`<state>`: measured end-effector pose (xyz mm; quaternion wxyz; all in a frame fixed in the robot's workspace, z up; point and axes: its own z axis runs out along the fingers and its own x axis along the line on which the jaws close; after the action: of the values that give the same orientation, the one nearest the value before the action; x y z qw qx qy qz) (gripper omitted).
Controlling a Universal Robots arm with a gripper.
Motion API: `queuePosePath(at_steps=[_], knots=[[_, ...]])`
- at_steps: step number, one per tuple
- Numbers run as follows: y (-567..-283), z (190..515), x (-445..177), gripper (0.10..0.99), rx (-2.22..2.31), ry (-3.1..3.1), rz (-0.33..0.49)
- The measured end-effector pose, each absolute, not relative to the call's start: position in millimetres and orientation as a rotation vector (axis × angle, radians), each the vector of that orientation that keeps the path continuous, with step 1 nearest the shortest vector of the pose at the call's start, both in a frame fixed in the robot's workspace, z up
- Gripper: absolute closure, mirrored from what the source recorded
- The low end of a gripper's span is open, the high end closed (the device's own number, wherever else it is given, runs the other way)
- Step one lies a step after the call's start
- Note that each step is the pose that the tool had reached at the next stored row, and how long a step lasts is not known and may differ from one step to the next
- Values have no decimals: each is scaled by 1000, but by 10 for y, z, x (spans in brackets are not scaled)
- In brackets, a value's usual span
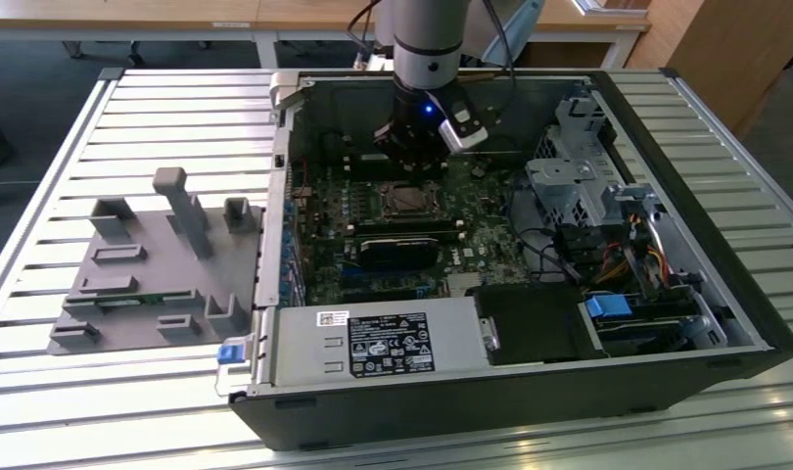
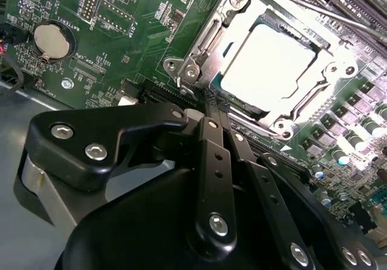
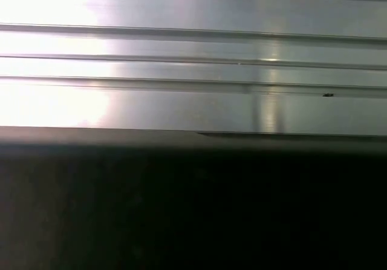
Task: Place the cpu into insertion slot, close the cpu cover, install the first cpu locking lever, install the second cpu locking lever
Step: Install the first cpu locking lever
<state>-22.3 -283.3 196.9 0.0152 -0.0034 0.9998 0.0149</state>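
Seated in the slot (image 2: 211, 46), the cpu (image 2: 266, 64) with bright top; cover (image 2: 329, 73) lying down around it, on the green board (image 2: 115, 22).

Claw (image 2: 213, 103) narrow, fingers together at 1 thin tip, holding nothing visible. Tip just beside the socket corner, near the screw (image 2: 191, 71) and a thin lever (image 2: 290, 3) along the far edge. In the exterior view, claw (image 1: 416, 157) low inside the case (image 1: 749, 323), just behind the socket.

Risk, as a judgement: a slip off the thin wire and a scratch on the board, from poor aim; possibly a cover not fully flat.
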Motion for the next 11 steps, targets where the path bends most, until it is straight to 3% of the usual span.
queuePosePath(at_steps=[11], knots=[[-2831, 1964, -220, 980, -10, 3110, 73]])
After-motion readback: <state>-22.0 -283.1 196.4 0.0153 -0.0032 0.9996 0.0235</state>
